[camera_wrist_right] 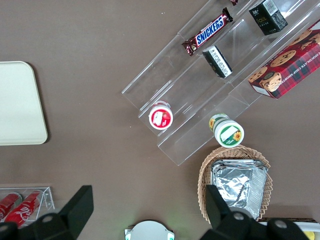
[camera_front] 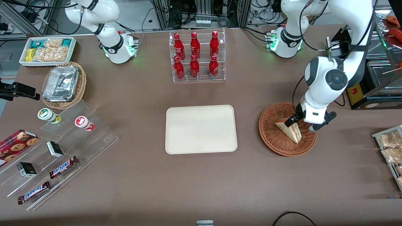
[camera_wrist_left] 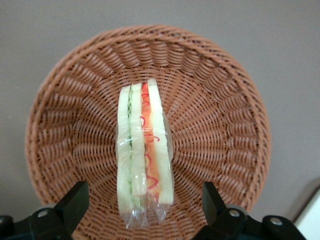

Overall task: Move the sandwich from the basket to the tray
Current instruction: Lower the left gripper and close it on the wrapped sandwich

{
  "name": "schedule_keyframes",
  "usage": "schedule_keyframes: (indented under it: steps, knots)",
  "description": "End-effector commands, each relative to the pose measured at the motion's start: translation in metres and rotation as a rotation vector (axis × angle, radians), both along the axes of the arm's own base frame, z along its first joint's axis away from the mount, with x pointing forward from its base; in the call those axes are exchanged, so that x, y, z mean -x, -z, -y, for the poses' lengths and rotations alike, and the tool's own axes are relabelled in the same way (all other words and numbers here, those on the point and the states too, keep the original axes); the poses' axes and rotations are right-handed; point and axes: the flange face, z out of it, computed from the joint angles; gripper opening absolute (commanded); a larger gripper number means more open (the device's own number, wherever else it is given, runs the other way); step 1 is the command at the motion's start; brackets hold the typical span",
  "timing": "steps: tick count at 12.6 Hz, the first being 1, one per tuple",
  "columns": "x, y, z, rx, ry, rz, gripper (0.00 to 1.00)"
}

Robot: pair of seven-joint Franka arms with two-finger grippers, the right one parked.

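Snickers bars (camera_front: pixel 33 192) lie on the clear stepped display (camera_front: pixel 59 147) at the table's front edge, well away from the tool, toward the parked arm's end. Over at the working arm's end, the gripper (camera_front: pixel 295 119) hangs low above the basket (camera_front: pixel 270 121), its fingers (camera_wrist_left: pixel 74 204) spread wide on either side of the sandwich (camera_front: pixel 290 130) without touching it. That sandwich lies in the basket directly beneath the gripper, wrapped in clear film, filling edge up. Beside the basket, apart from it, sits the tray (camera_front: pixel 201 129).
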Motion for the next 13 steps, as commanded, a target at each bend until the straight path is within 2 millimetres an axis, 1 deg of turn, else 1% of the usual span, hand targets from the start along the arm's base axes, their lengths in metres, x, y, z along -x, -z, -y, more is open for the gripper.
schedule_keyframes:
  steps: [1, 3, 4, 5, 6, 7, 8, 10, 12, 13]
  knots:
    - [0.001, 0.022, 0.002, 0.007, -0.013, 0.002, 1.00]
    - [0.001, 0.038, 0.001, 0.012, -0.015, 0.002, 0.99]
    - [0.000, 0.041, 0.002, 0.013, -0.015, 0.005, 0.79]
    - [-0.001, 0.042, 0.003, 0.014, -0.012, 0.005, 0.46]
    - [-0.002, 0.041, 0.003, 0.013, -0.011, 0.006, 0.16]
    - [-0.003, 0.038, 0.003, 0.013, -0.008, 0.011, 0.00]
    - [-0.005, 0.033, 0.003, 0.014, -0.005, 0.022, 0.00]
    - [-0.008, 0.003, 0.002, 0.010, 0.000, 0.054, 0.00]
    - [-0.016, -0.037, 0.005, -0.011, 0.017, 0.044, 0.00]
    - [-0.021, -0.062, 0.012, -0.026, 0.035, 0.027, 0.00]
